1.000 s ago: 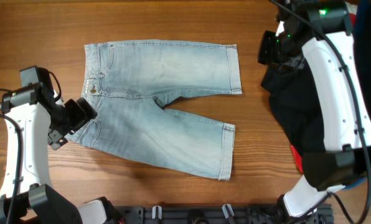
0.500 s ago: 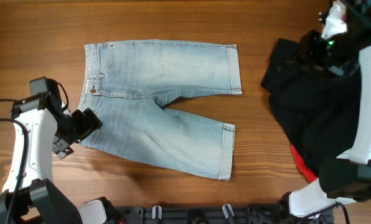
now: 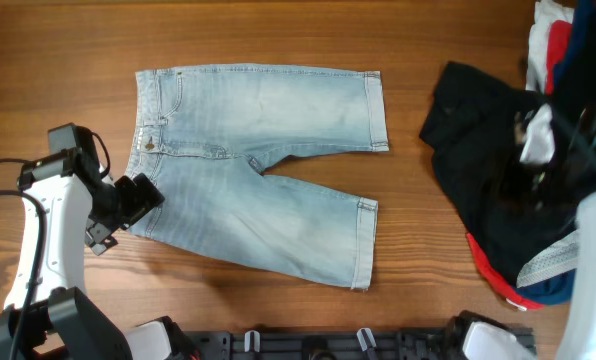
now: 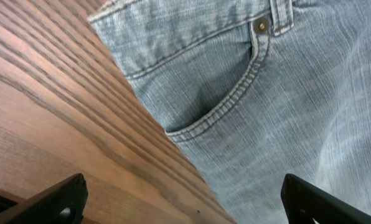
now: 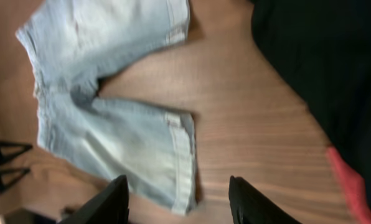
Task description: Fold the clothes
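Note:
The clothes, light blue denim jeans (image 3: pixel 258 150), lie spread flat mid-table with the waistband to the left and the cuffed legs to the right. My left gripper (image 3: pixel 128 205) hovers at the waistband's near corner. In the left wrist view the left gripper (image 4: pixel 185 208) stands wide open, straddling the jeans' edge by a stitched pocket (image 4: pixel 216 106). My right arm (image 3: pixel 543 140) is a blur over the black garment. From the right wrist, the right gripper (image 5: pixel 179 205) is open and empty, high above the black garment.
A black garment (image 3: pixel 488 150) lies crumpled right of the jeans. Red, white and dark blue pieces (image 3: pixel 553 40) sit at the far right corner, and more red and blue cloth (image 3: pixel 503 280) shows under the black one. A black rail (image 3: pixel 308 345) lines the near table edge.
My right arm has swung from the far right corner toward the near side over the black garment, its jaws widening. The left gripper shifted slightly and stays open. The jeans have not moved.

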